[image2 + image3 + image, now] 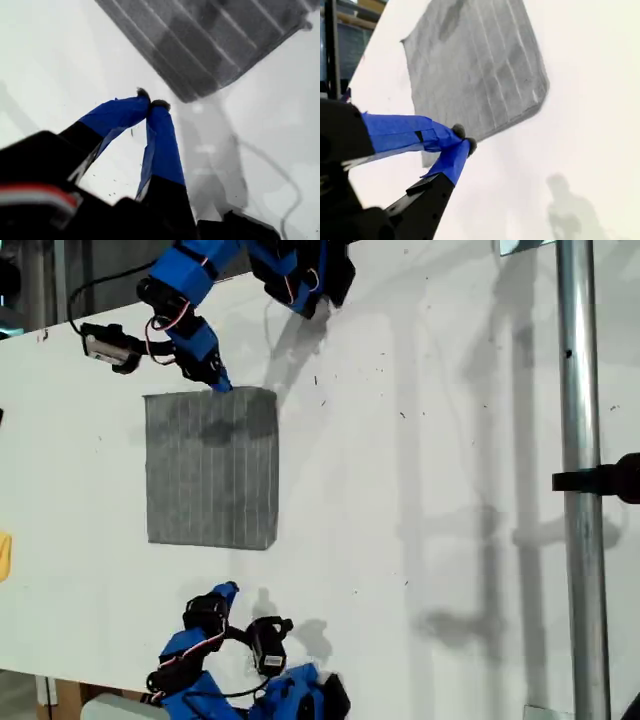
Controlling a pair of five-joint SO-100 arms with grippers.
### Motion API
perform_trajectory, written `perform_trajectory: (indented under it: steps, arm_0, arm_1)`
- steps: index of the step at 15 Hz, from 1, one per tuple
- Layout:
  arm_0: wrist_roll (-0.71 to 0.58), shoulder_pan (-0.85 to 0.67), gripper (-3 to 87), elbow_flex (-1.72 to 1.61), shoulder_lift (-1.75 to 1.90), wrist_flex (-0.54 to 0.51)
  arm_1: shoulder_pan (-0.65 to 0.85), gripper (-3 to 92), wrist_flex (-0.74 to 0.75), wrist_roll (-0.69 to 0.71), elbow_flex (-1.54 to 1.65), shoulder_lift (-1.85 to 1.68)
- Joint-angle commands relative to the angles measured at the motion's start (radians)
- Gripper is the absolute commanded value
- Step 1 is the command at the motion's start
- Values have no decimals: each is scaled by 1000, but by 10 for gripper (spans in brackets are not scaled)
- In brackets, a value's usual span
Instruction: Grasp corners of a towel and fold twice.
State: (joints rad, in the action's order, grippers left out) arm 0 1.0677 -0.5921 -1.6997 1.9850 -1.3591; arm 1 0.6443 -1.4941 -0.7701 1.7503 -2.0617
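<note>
- The towel (212, 470) lies flat on the white bench (420, 490), in the exterior view's left half. It looks thick at its edges, like cloth lying on cloth, so I think at least one fold is done. I cannot tell if both are.
- My second end effector (220, 386) is at the towel's top edge in the exterior view, a little way from the corner (272, 392) on that view's right. Its tips are pressed together. In its wrist view the tips (463, 139) sit right at the cloth's edge. I cannot tell if a bit of towel is caught between them.
- My first end effector (228, 590) is below the towel in the exterior view, with bare bench between them. Its tips (151, 105) are pressed together too — they hold nothing.
- No corner is lifted off the bench. If a fold is left, I think both end effectors must first spread and each take a corner.
- Farther right there is only bare bench, then a metal pole (580, 490).
</note>
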Motion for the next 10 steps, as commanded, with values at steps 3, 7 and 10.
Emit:
perform_trajectory:
  steps: [3, 7, 10]
  arm_0:
    - [-81, -115, -29, 275, -212, -67]
    - [-121, -127, 15, 425, -341, -110]
    - [-132, -127, 45, 437, -351, -123]
  arm_1:
    - [103, -3, -100, 112, -276, 152]
    - [103, 251, -143, 118, -299, 209]
    - [100, 363, -80, 155, -227, 227]
